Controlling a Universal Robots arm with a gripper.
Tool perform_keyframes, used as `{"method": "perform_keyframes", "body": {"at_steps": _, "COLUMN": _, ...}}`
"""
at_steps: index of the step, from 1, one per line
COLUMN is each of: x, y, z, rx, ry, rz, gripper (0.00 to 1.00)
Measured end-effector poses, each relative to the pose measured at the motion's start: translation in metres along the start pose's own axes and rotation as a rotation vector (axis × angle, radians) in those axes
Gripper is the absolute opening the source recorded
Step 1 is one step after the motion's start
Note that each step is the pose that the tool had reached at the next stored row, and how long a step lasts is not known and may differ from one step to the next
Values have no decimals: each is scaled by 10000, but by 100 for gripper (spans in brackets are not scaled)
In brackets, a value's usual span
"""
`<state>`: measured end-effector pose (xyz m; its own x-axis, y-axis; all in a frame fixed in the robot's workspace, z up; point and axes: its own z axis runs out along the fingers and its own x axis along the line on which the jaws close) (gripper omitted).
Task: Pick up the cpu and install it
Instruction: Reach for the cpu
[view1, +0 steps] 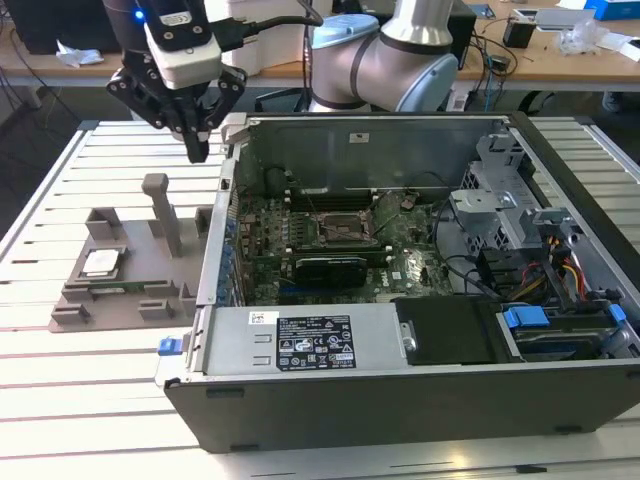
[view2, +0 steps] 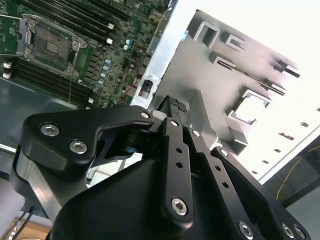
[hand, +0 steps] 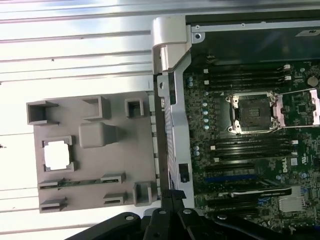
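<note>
The cpu (view1: 102, 262), a small silvery square chip, lies flat in a recess of the grey holder tray (view1: 75, 297) on the table at the exterior view's left. In the first wrist view the cpu (hand: 56, 154) sits in the tray (hand: 95, 162), well off from the fingertips. My gripper (view1: 197, 145) hangs in the air above the tray's far side, beside the computer case's wall, with its black fingers (hand: 172, 196) pressed together and nothing between them. The open cpu socket (view1: 335, 228) on the motherboard is bare, also seen in both wrist views (hand: 250, 114) (view2: 50, 47).
The open computer case (view1: 400, 400) lies on the slatted table, with drive bays and cables at the exterior view's right. A tall grey post (view1: 163, 212) rises from the tray. A thin green memory stick (hand: 80, 182) lies in a tray slot. The arm's base (view1: 385, 60) stands behind the case.
</note>
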<state>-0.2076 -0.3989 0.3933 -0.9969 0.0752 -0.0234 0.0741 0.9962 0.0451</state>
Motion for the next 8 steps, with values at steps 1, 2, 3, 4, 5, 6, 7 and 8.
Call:
{"method": "perform_keyframes", "body": {"at_steps": 1, "x": 18, "y": -1, "z": -1, "rx": 0, "ry": 0, "rz": 1, "gripper": 11}}
{"method": "perform_keyframes", "body": {"at_steps": 2, "x": 45, "y": -3, "z": -2, "rx": 0, "ry": 1, "rz": 1, "gripper": 11}}
{"method": "perform_keyframes", "body": {"at_steps": 3, "x": 64, "y": -4, "z": -2, "rx": 0, "ry": 1, "rz": 2, "gripper": 11}}
{"method": "perform_keyframes", "body": {"at_steps": 4, "x": 93, "y": -7, "z": -3, "rx": 0, "ry": 1, "rz": 2, "gripper": 11}}
{"method": "perform_keyframes", "body": {"at_steps": 5, "x": 142, "y": -10, "z": -4, "rx": 1, "ry": 1, "rz": 1, "gripper": 11}}
{"method": "perform_keyframes", "body": {"at_steps": 6, "x": 173, "y": -13, "z": -5, "rx": 1, "ry": 1, "rz": 1, "gripper": 11}}
{"method": "perform_keyframes", "body": {"at_steps": 7, "x": 204, "y": -15, "z": -6, "rx": 1, "ry": 0, "rz": 1, "gripper": 11}}
{"method": "perform_keyframes", "body": {"at_steps": 8, "x": 233, "y": -17, "z": -6, "rx": 1, "ry": 1, "rz": 1, "gripper": 11}}
